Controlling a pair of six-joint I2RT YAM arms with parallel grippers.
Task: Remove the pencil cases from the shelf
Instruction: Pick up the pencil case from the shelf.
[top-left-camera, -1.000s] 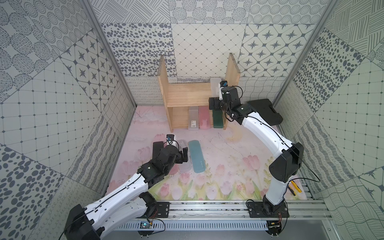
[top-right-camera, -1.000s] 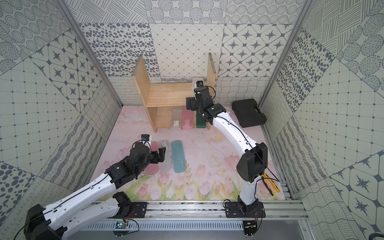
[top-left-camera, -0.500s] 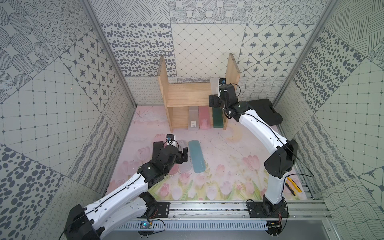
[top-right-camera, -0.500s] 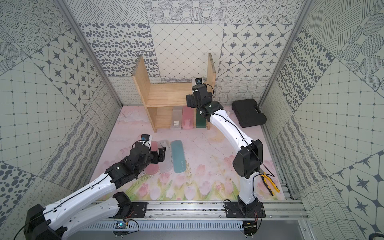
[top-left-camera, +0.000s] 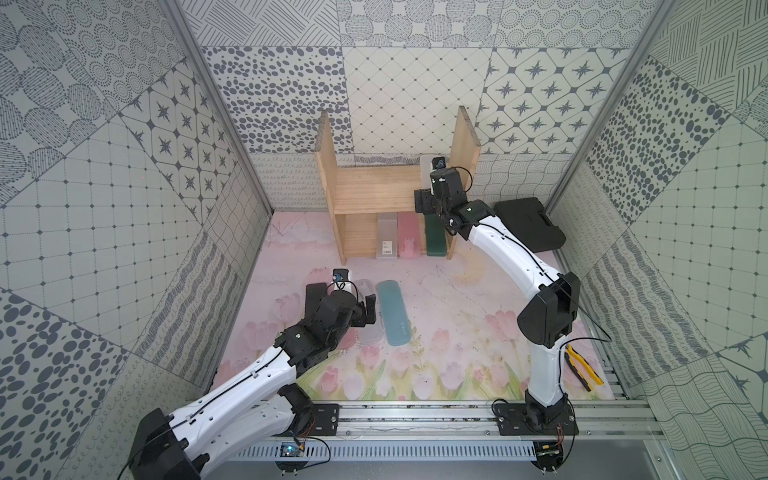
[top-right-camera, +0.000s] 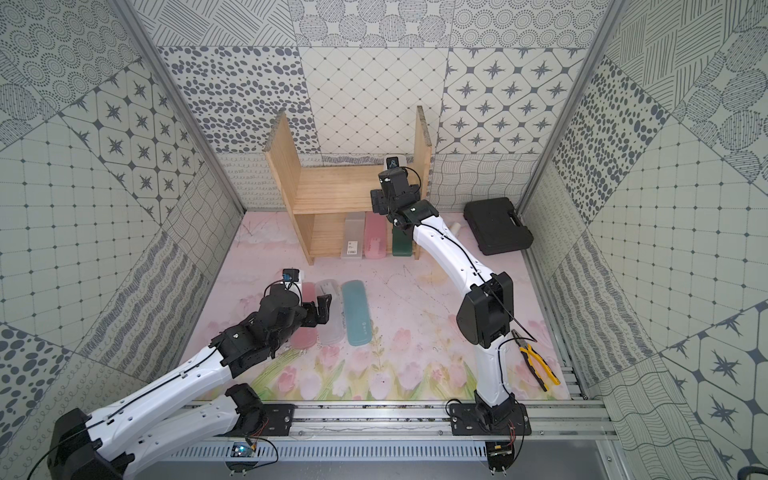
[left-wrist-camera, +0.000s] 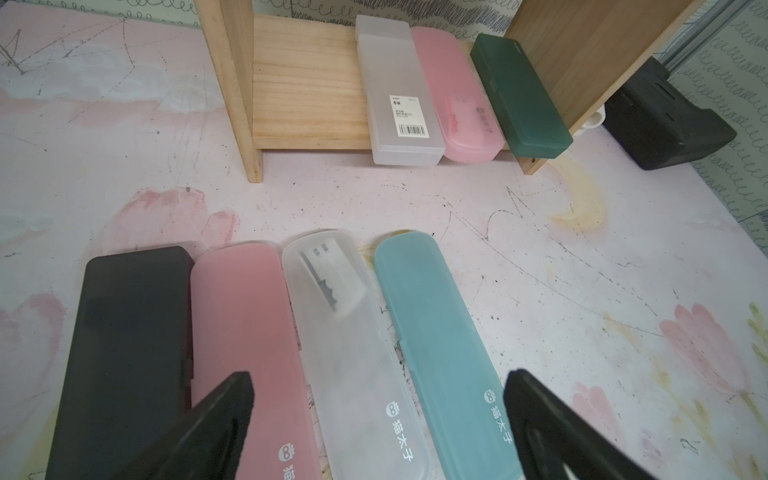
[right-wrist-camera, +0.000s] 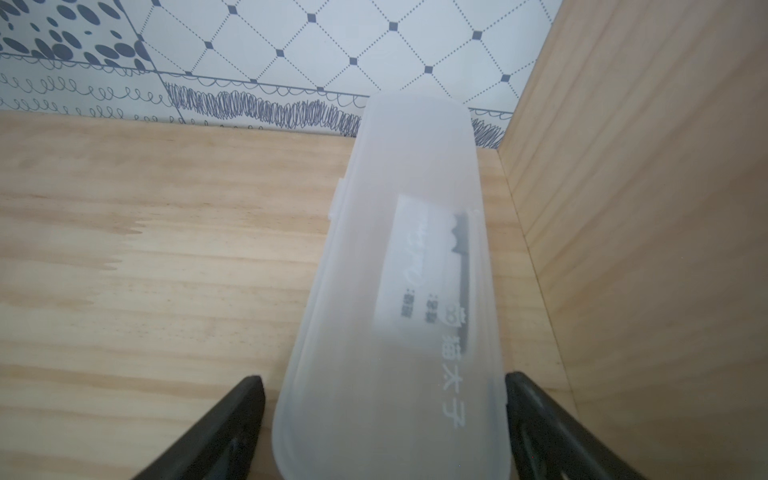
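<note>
The pine shelf (top-left-camera: 374, 191) stands at the back of the mat. On its upper board (right-wrist-camera: 166, 249) lies a frosted clear pencil case (right-wrist-camera: 399, 291) beside the side panel. My right gripper (right-wrist-camera: 383, 378) is open astride its near end, one finger touching and the other a sliver off. On the lower board lie a labelled clear case (left-wrist-camera: 399, 104), a pink one (left-wrist-camera: 457, 95) and a dark green one (left-wrist-camera: 519, 91). On the mat lie a black (left-wrist-camera: 129, 332), a pink (left-wrist-camera: 245, 324), a frosted (left-wrist-camera: 340, 332) and a blue case (top-left-camera: 394, 311). My left gripper (left-wrist-camera: 379, 376) hovers open over them, holding nothing.
A big black tool case (top-left-camera: 528, 224) lies right of the shelf, with a small white cylinder (top-right-camera: 455, 227) between them. Yellow-handled pliers (top-left-camera: 582, 368) lie at the mat's front right edge. Patterned walls close in on three sides.
My right gripper has pushed farther back over the upper board, around the frosted case, and its jaws have narrowed. The left arm has not moved.
</note>
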